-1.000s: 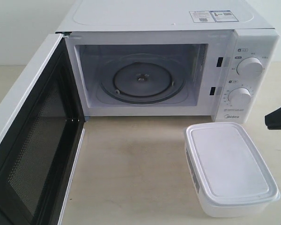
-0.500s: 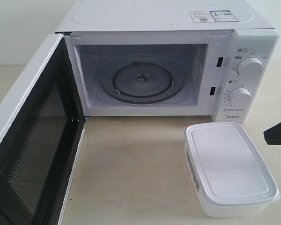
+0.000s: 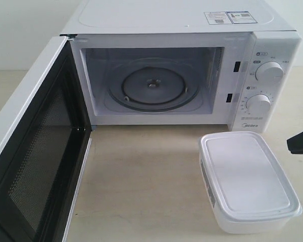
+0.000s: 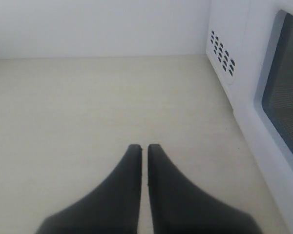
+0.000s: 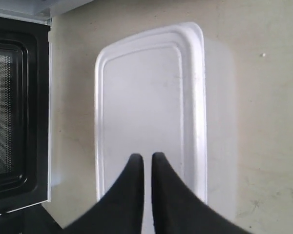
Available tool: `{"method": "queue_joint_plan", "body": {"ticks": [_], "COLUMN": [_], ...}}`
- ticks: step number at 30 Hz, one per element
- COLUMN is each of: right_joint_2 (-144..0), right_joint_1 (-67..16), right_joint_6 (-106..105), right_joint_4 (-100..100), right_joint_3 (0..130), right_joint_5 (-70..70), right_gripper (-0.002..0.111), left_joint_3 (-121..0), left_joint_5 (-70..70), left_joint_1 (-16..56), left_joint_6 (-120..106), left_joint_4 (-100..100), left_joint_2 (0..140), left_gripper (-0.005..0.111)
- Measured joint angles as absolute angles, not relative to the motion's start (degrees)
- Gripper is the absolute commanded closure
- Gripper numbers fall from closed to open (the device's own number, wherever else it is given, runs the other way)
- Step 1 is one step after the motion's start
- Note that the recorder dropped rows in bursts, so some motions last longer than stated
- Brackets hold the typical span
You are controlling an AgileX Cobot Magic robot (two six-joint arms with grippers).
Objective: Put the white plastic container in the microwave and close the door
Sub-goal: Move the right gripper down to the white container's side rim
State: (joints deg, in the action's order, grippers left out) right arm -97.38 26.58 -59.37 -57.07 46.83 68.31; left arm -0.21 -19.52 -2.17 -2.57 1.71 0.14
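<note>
The white plastic container (image 3: 247, 176) stands lidded on the table, in front of the microwave's knob panel. The microwave (image 3: 177, 20) is open, and its glass turntable (image 3: 151, 85) is bare. The door (image 3: 35, 161) is swung wide to the left, its black mesh inner face showing. My right gripper (image 3: 294, 145) pokes in at the right edge, just right of the container. In the right wrist view it (image 5: 147, 156) is shut, above the near end of the container lid (image 5: 141, 97) and holding nothing. My left gripper (image 4: 144, 146) is shut above bare table, beside the door's outer face (image 4: 283, 97).
Two round knobs (image 3: 268, 72) sit on the microwave's right panel. The beige table (image 3: 141, 181) stretches between the open door and the container. The microwave's vented side wall (image 4: 222, 53) stands beyond my left gripper. A pale wall runs behind.
My right gripper has dropped a little at the right edge of the exterior view. The container, door and microwave have not moved.
</note>
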Motion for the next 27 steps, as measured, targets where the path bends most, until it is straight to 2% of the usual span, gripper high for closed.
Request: {"method": "queue_joint_plan", "body": {"ticks": [2, 4, 12, 17, 27], "right_joint_2": [-97.4, -97.4, -105.0, -105.5, -108.6], "right_joint_1": [26.6, 26.6, 22.8, 22.8, 22.8], "right_joint_6": [-59.5, -59.8, -61.1, -61.4, -61.9], "right_joint_4": [-57.2, -57.2, -57.0, -56.4, -58.9], "right_joint_3": [46.8, 46.8, 46.8, 46.8, 46.8], "right_joint_5": [67.2, 66.7, 63.9, 60.4, 62.5], "right_gripper": [0.07, 0.058, 0.058, 0.058, 0.058], "left_joint_3": [-0.2, -0.2, -0.2, -0.2, -0.2], "left_joint_5": [-19.5, -19.5, -19.5, -19.5, -19.5], "left_joint_1": [-2.2, -2.2, -2.2, -2.2, -2.2], "left_joint_6": [-2.6, -2.6, -2.6, -2.6, -2.6], "left_joint_4": [1.7, 1.7, 1.7, 1.7, 1.7], "left_joint_2": [0.1, 0.1, 0.1, 0.1, 0.1], "left_gripper": [0.102, 0.102, 0.102, 0.102, 0.102]}}
